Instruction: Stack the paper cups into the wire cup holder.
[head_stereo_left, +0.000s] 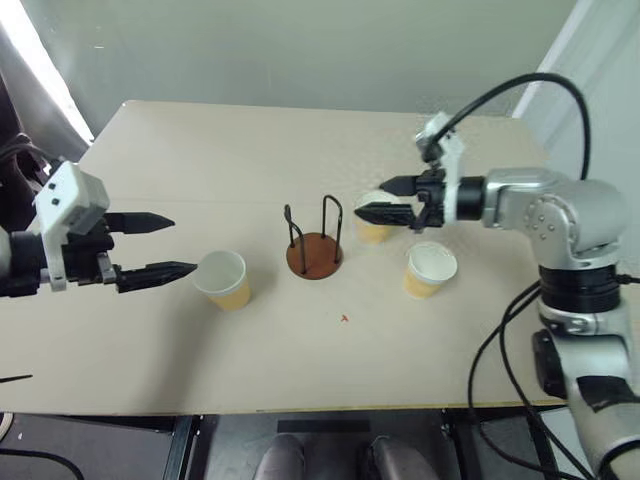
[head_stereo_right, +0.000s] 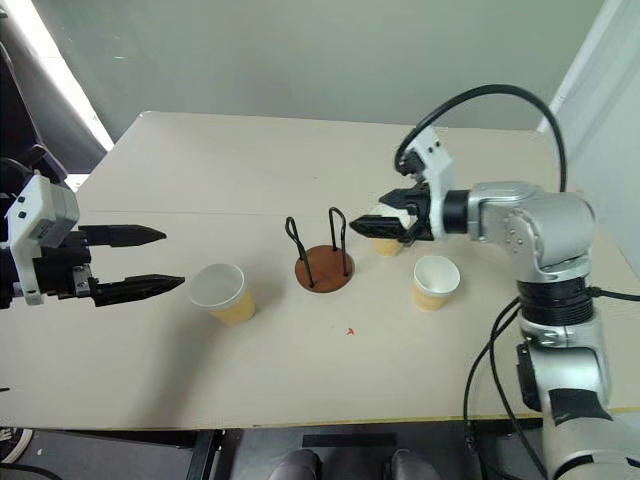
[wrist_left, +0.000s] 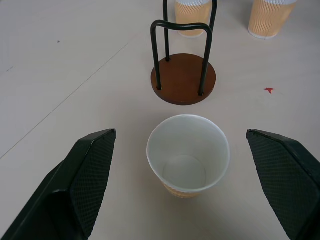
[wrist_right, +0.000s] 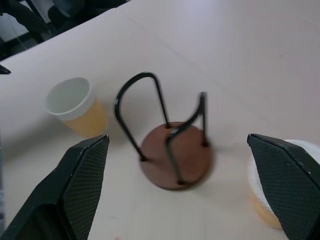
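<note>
Three paper cups stand upright on the tan table. One cup (head_stereo_left: 223, 278) is left of the wire cup holder (head_stereo_left: 315, 253), and my open left gripper (head_stereo_left: 183, 245) points at it from the left, a short way off, nothing between its fingers. The left wrist view has this cup (wrist_left: 188, 155) between the finger lines, with the holder (wrist_left: 183, 77) behind it. A second cup (head_stereo_left: 372, 230) stands just right of the holder; my open, empty right gripper (head_stereo_left: 368, 198) hovers over it, partly hiding its rim. The third cup (head_stereo_left: 430, 268) stands further right. The holder is empty.
A small red mark (head_stereo_left: 344, 319) lies on the table (head_stereo_left: 200, 160) in front of the holder. Black cables (head_stereo_left: 520, 90) loop above and beside my right arm. The table's front edge (head_stereo_left: 300, 408) runs well below the cups' row.
</note>
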